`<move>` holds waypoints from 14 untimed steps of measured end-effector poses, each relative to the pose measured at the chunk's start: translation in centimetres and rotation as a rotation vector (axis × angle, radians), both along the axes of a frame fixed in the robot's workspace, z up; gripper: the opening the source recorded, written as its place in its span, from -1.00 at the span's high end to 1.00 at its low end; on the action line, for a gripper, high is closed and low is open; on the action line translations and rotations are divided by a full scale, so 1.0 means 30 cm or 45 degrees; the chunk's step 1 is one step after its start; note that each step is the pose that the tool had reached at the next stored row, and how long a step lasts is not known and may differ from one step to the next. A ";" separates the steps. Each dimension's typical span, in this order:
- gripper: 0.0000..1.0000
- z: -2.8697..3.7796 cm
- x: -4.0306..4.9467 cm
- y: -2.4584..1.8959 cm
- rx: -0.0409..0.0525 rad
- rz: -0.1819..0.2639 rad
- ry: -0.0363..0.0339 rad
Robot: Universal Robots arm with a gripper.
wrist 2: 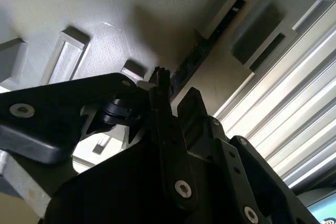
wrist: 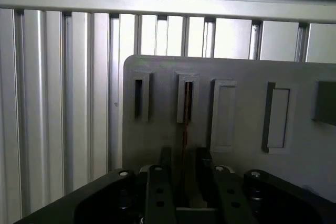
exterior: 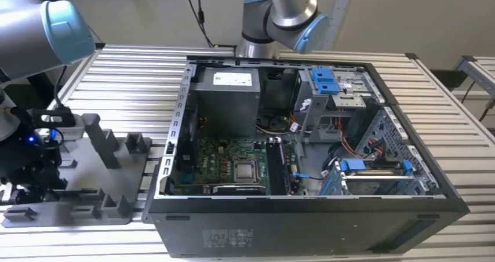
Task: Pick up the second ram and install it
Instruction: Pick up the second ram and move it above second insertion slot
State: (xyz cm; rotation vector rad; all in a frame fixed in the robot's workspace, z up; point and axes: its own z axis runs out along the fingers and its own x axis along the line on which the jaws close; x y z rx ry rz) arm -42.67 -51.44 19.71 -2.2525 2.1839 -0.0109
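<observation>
The second ram [wrist: 186, 106] is a thin dark stick standing on edge in a slot of the grey holder plate [wrist: 241, 77]; in the second wrist view the ram [wrist 2: 202, 53] runs as a dark strip from the slot toward the fingers. My gripper [wrist: 184, 163] is open and straddles its near end, one finger [wrist: 165, 162] on each side with a small gap. In the second wrist view the gripper [wrist 2: 176, 95] sits right at the stick's end. In the exterior view the gripper [exterior: 29, 172] hangs low over the holder plate [exterior: 116, 175] at the exterior view's left.
The open computer case [exterior: 309, 215] lies to the exterior view's right of the plate, with the motherboard [exterior: 224, 163], silver processor [exterior: 246, 170] and long black memory slots [exterior: 277, 163] inside. A second arm [exterior: 282, 13] stands behind the case. The holder plate carries several upright blocks [exterior: 101, 137].
</observation>
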 end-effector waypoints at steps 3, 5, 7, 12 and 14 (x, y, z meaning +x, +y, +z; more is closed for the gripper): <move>0.47 0.000 0.000 0.000 0.000 0.000 -0.0001; 0.47 0.000 0.000 0.000 0.000 0.000 0.0000; 0.51 0.000 0.000 0.000 0.000 0.000 0.0000; 0.65 0.000 0.000 0.000 0.000 0.000 -0.0001; 0.69 0.000 -0.001 0.000 0.000 0.000 0.0000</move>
